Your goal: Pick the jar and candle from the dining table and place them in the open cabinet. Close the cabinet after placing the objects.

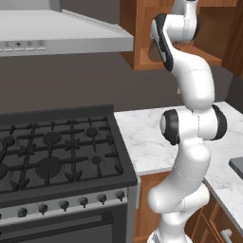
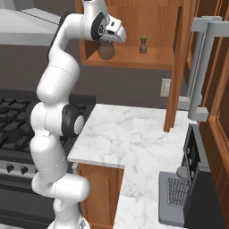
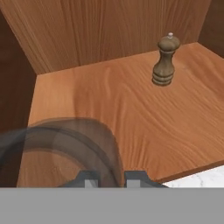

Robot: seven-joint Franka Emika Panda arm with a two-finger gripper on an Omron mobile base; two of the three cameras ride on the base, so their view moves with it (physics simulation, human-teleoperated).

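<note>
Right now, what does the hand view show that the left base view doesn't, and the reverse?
Hand view: a dark pepper mill upright near the shelf's back, and the end effector closed against the grey jar. Left base view: stove and range hood. Both: the cabinet shelf and marble counter; the jar may be a faint dark patch from the base.
</note>
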